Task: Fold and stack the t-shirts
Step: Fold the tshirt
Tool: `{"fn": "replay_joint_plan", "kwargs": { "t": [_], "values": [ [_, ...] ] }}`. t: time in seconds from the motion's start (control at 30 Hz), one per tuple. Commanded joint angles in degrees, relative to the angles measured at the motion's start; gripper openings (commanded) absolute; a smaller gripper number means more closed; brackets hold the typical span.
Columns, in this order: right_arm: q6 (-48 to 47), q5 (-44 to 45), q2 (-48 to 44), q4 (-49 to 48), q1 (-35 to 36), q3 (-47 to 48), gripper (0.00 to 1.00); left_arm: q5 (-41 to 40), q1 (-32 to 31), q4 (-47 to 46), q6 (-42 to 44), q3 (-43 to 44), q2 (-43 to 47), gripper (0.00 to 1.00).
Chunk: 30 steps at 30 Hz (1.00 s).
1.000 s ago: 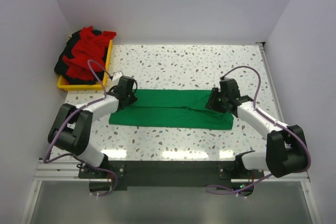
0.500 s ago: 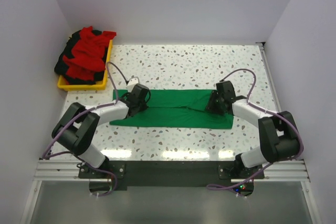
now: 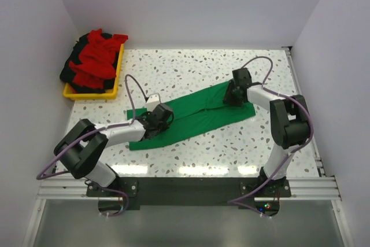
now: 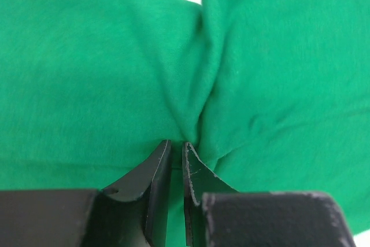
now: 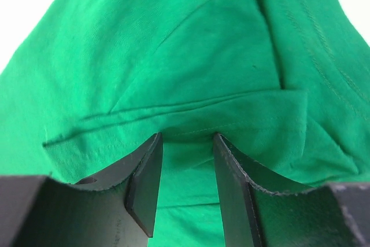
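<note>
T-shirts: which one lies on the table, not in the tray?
The green t-shirt; the red and black ones are heaped in the yellow tray.

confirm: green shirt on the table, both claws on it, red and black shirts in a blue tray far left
The tray is yellow, not blue; the top view shows it. The rest stands: green shirt on the table, left claw and right claw on it, red and black shirts in the tray far left.
</note>
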State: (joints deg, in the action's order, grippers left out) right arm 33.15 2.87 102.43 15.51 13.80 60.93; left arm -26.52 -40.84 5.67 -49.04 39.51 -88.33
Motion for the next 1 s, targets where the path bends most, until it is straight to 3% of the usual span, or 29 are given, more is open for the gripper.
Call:
{"fn": "replay_joint_plan", "kwargs": {
  "t": [0.0, 0.3, 0.57, 0.77, 0.97],
  "values": [
    [-3.3, 2.3, 8.2, 4.9, -0.4, 6.1, 0.45, 0.9, -1.8, 8.0, -4.6, -3.7, 1.9, 0.18],
    [-6.8, -2.8, 23.9, 12.5, -0.3, 27.4, 0.45, 5.3, -12.0, 7.0, -13.8, -6.4, 5.1, 0.19],
    [-13.2, -2.7, 34.0, 18.8, -0.3, 44.2, 0.46, 8.1, -19.4, 2.8, -13.3, 1.6, -1.9, 0.19],
    [-15.4, -2.5, 34.4, 23.2, -0.3, 52.1, 0.55, 9.4, -22.2, 1.8, -10.6, 9.0, -6.9, 0.20],
    [-15.7, 0.5, 28.6, 25.0, -0.3, 53.2, 0.60, 7.5, -22.3, 3.4, -8.6, 11.5, -4.1, 0.22]
  ]
}}
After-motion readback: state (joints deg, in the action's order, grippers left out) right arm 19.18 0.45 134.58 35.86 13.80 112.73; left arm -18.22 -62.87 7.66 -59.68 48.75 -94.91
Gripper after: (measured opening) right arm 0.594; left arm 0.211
